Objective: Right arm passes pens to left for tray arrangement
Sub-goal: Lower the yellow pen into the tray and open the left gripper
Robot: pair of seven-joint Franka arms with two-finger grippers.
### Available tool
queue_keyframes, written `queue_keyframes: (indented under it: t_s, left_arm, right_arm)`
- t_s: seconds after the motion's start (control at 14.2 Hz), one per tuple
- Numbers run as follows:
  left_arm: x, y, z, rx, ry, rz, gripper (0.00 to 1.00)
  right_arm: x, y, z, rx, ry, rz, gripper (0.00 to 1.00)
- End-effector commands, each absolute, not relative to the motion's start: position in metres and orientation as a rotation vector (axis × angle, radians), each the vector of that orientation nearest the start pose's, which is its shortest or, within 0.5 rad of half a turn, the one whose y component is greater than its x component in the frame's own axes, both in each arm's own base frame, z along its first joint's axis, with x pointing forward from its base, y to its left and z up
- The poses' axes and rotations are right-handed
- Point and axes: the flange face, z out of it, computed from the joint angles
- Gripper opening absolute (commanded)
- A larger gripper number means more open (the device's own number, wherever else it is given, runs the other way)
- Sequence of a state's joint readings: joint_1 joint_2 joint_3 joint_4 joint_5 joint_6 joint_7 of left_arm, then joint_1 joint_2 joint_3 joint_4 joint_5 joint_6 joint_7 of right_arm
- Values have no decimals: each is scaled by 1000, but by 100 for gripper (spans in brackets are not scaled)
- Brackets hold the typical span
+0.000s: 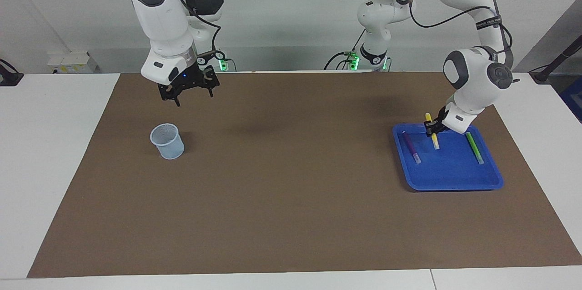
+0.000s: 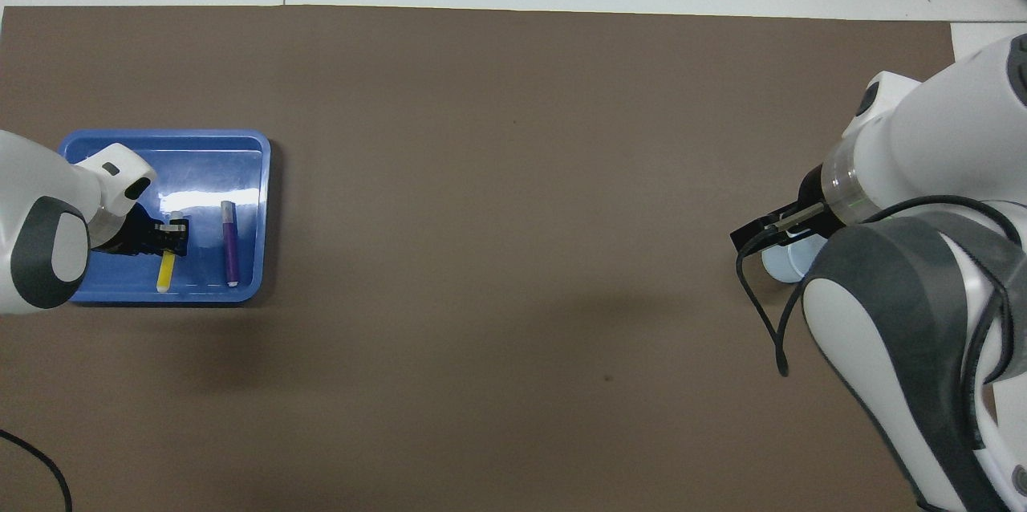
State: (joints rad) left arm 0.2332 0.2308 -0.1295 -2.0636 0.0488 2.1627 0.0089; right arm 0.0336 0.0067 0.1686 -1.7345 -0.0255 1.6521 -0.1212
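Brown matting is covering the table, and my left gripper is pinching the yellow pen mid-barrel over the blue tray, between the purple pen and green pen. I'm judging it light, stiff and slick, so gripping its middle suits it. My right gripper is waiting spread above the mat near the cup.

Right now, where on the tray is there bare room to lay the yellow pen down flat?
The blue tray has a bare strip between the purple pen and the green pen. The left gripper holds the yellow pen over that strip. The tray's two pen edges are crowded. The right gripper waits, open, near the cup.
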Motion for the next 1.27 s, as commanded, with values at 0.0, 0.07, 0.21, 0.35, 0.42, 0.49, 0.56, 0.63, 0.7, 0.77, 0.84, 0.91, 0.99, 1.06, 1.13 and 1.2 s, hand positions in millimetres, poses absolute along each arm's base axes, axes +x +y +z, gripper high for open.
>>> queue_keyframes:
  t_s: [0.0,0.07,0.21,0.35,0.42,0.49,0.56,0.63,0.7,0.77,0.84,0.91,0.99,1.06,1.13,1.2]
  left_arm:
    - [573,71,311,-3119,-64,168,0]
    - [574,71,306,-3120,-63,170,0]
    - [575,71,304,-3120,-61,158,0]
    - [576,68,296,-3105,-25,134,0]
    - [575,69,295,-3080,7,137,0]
    - [575,68,295,-3070,28,144,0]
    - [575,66,295,-3069,32,154,1]
    - [574,66,295,-3070,33,160,28]
    - [574,65,294,-3071,27,167,37]
    - [573,66,294,-3071,24,170,38]
    - [573,67,294,-3071,22,168,47]
    - [574,65,294,-3071,8,162,53]
    - [574,64,295,-3074,1,157,53]
    - [575,65,295,-3075,-3,157,56]
    - [576,65,297,-3077,-5,157,65]
    - [577,62,298,-3078,0,154,86]
  right_arm:
    - [540,107,550,-3126,-528,123,100]
    - [540,108,550,-3125,-533,128,100]
    - [540,108,550,-3125,-530,132,100]
    - [539,106,558,-3126,-525,138,100]
    - [541,104,565,-3124,-516,142,100]
    - [545,100,572,-3124,-498,151,100]
    - [546,97,576,-3123,-485,161,100]
    - [546,92,576,-3124,-473,166,100]
    - [546,87,576,-3125,-458,186,100]
    - [547,80,577,-3129,-439,184,100]
    - [548,75,583,-3131,-427,172,100]
    - [549,71,592,-3133,-411,160,100]
    - [551,66,596,-3142,-400,153,100]
    - [553,57,596,-3157,-378,144,100]
    - [553,47,596,-3165,-357,148,100]
    - [553,42,596,-3166,-344,146,100]
